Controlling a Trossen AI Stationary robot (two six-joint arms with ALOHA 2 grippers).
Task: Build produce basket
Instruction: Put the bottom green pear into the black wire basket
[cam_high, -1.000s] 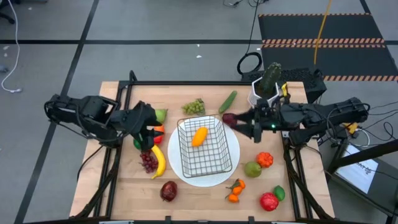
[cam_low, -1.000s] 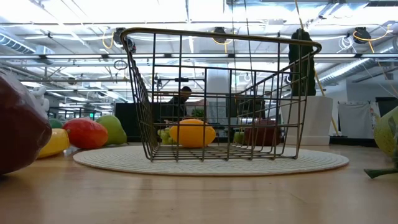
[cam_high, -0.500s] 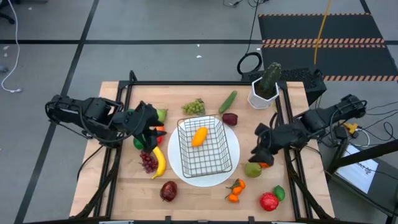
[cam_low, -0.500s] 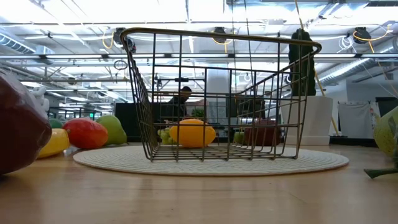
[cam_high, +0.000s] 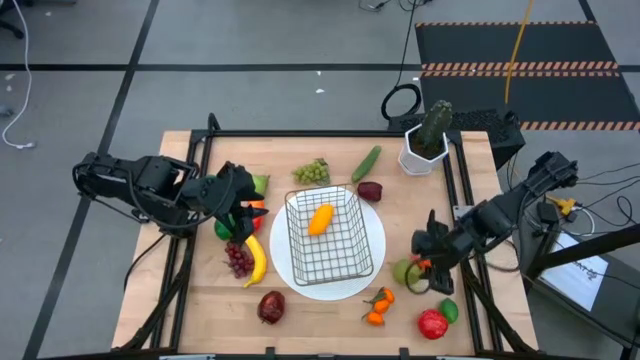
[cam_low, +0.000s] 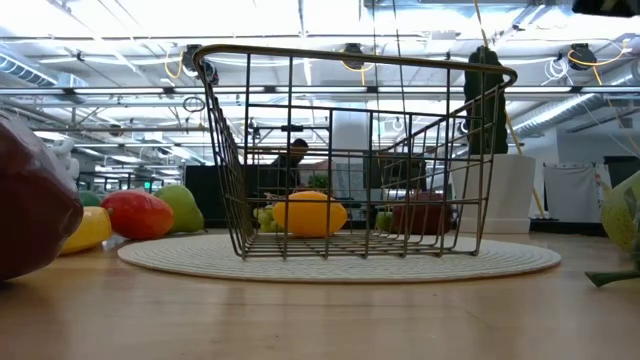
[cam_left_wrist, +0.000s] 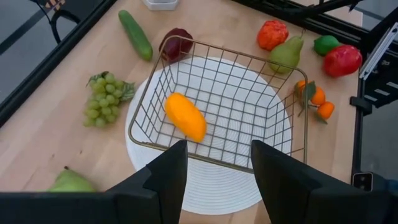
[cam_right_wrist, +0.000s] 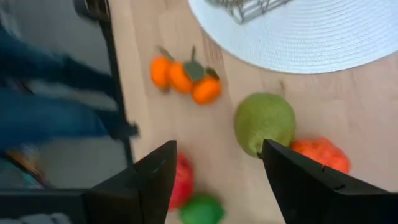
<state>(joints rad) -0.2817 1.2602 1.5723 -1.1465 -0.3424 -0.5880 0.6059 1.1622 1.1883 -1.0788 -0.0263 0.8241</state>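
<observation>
The dark wire basket (cam_high: 332, 238) stands on the round white plate (cam_high: 375, 262) at the table's middle, with one orange-yellow toy fruit (cam_high: 320, 218) lying on its floor. My left gripper (cam_high: 244, 210) is open and empty above the produce at the plate's left, and looks at the basket (cam_left_wrist: 217, 106). My right gripper (cam_high: 417, 270) is open and empty, above the green pear (cam_high: 404, 272) and the orange pepper (cam_right_wrist: 320, 154) at the plate's right. In the right wrist view the pear (cam_right_wrist: 264, 122) lies ahead, between the fingers' lines.
Green grapes (cam_high: 312, 172), a cucumber (cam_high: 366, 163) and a dark red apple (cam_high: 370, 190) lie far of the plate. A banana (cam_high: 256, 260) and purple grapes (cam_high: 238, 260) lie at its left. Tangerines (cam_high: 378, 305), a tomato (cam_high: 432, 323) and a lime (cam_high: 449, 310) lie near right. A potted cactus (cam_high: 425, 140) stands far right.
My right gripper has drawn away from the dark red apple at the plate's far side and gone toward the table's near and right edges, arriving over the green pear and orange pepper. The apple has stayed where it was.
</observation>
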